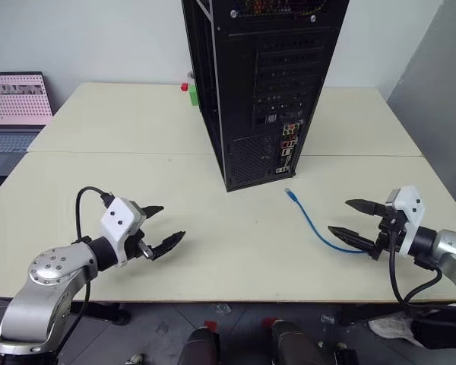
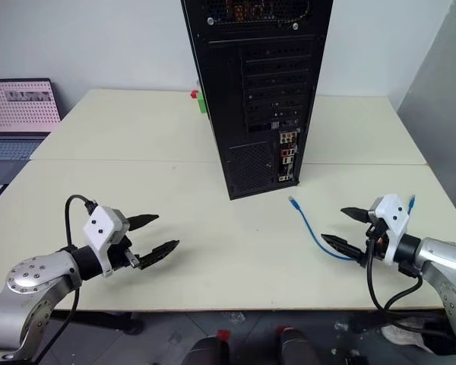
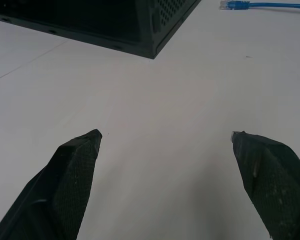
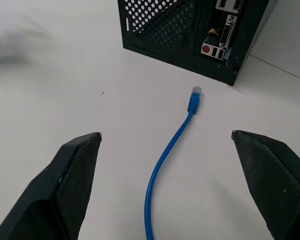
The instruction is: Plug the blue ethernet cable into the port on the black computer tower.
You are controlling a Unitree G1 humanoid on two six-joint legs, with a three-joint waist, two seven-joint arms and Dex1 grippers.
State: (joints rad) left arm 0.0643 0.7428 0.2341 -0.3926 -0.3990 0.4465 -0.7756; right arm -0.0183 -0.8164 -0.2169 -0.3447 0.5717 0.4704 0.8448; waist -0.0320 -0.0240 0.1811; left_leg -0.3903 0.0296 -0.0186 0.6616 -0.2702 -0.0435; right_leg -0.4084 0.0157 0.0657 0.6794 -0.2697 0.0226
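Both pincers hang over the near edge of the table [image 1: 137, 144], fingers spread wide and holding nothing: the left pincer [image 1: 158, 228] at the near left, the right pincer [image 1: 356, 222] at the near right, each aimed inward toward the middle.

Just ahead of the right pincer lies the blue ethernet cable [image 4: 166, 156], loose on the bare table top. It runs in a soft curve from between the right pincer's fingers away toward the black computer tower [image 1: 266, 84], ending in its plug [image 4: 195, 97], which rests flat and close to the tower's foot but apart from it.

Farther back the tower stands upright mid-table, rear panel facing the robot, with slotted covers, a vent grille and a column of small coloured connectors. The port cannot be singled out among them.

The cable looks light and limp, so it will likely sag and swing if lifted far from its end. The sensible hold is probably on the cord just behind the plug, or on the plug's stiff body, leaving the clip and tip free. The clip may be fragile.

At the far left sits a laptop [image 1: 14, 106].
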